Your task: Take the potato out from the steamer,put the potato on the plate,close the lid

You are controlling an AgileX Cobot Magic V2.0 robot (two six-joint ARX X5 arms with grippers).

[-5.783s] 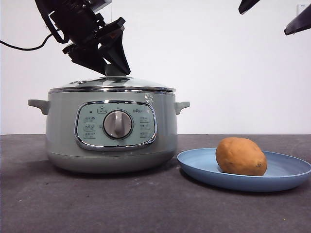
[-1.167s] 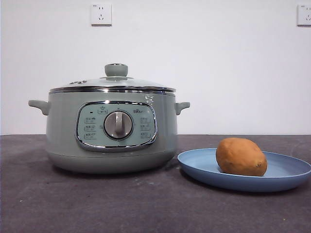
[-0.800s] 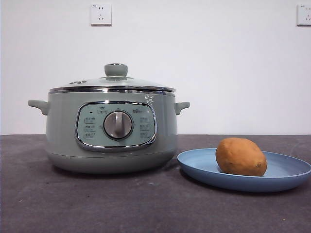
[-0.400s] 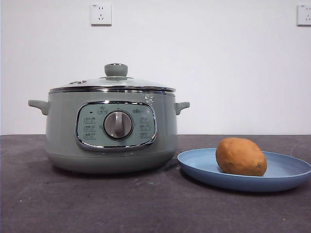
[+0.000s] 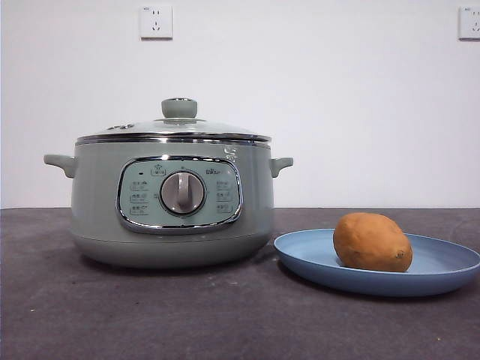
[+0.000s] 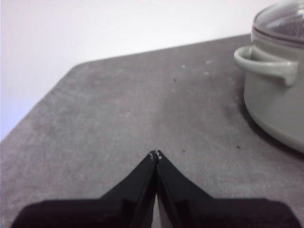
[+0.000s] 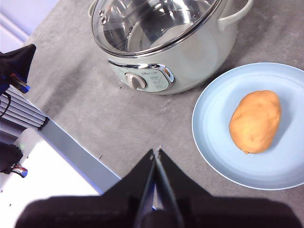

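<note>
The sage-green steamer (image 5: 171,202) stands left of centre with its glass lid (image 5: 174,126) seated on the rim. To its right, the orange-brown potato (image 5: 372,241) lies on the light-blue plate (image 5: 442,271). The right wrist view looks down on the steamer (image 7: 190,52), the closed lid (image 7: 152,23), the plate (image 7: 213,133) and the potato (image 7: 255,121); my right gripper (image 7: 156,152) hovers high above the table, shut and empty. My left gripper (image 6: 155,154) is shut and empty over bare table, away from the steamer's handle (image 6: 266,64).
Two wall sockets (image 5: 156,21) sit high on the white wall. The dark grey table (image 5: 225,315) runs to an edge (image 7: 71,137) near the robot base. The other arm's black tip (image 7: 16,61) shows in the right wrist view.
Since 5.7 s ago the arm that stood at the lid knob has withdrawn out of the front view, as has the other arm. Over the last second only my left gripper has moved.
</note>
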